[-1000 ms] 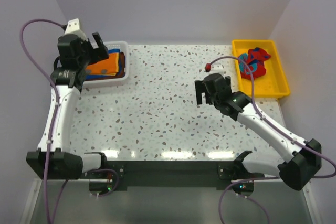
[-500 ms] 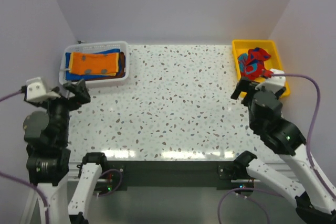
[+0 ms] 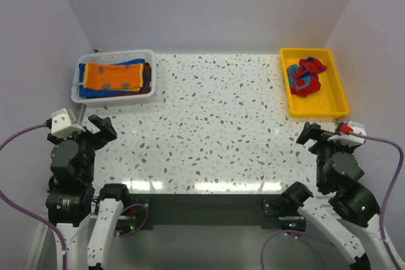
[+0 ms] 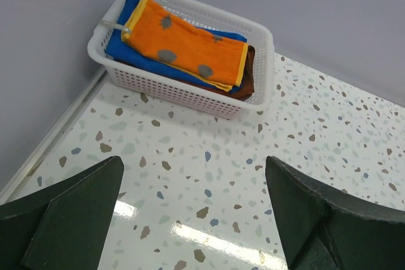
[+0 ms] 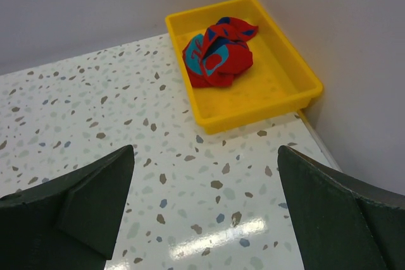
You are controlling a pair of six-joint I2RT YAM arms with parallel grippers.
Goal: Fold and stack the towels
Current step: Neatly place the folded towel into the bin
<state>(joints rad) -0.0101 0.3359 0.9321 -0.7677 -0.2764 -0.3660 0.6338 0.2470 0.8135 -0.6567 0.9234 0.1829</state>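
An orange towel with grey spots (image 3: pixel 112 76) (image 4: pixel 186 45) lies folded on top of a stack in the white basket (image 3: pixel 117 99) (image 4: pixel 183 93). Under it are blue towels (image 4: pixel 120 45) and a rust-brown towel (image 4: pixel 248 74). A red towel with blue patches (image 3: pixel 305 75) (image 5: pixel 218 55) lies crumpled in the yellow tray (image 3: pixel 319 105) (image 5: pixel 266 102). My left gripper (image 3: pixel 100 129) (image 4: pixel 193 175) hangs open and empty near the front left, well short of the basket. My right gripper (image 3: pixel 318 136) (image 5: pixel 205 156) is open and empty near the front right, short of the tray.
The speckled tabletop (image 3: pixel 215 118) lies between basket and tray. Grey walls close in on the left, back and right. The basket sits in the far left corner and the tray in the far right corner.
Both arms have drawn back to the near edge: the left from over the basket, the right from mid-table. Both grippers stayed open and empty. The towels have not moved.
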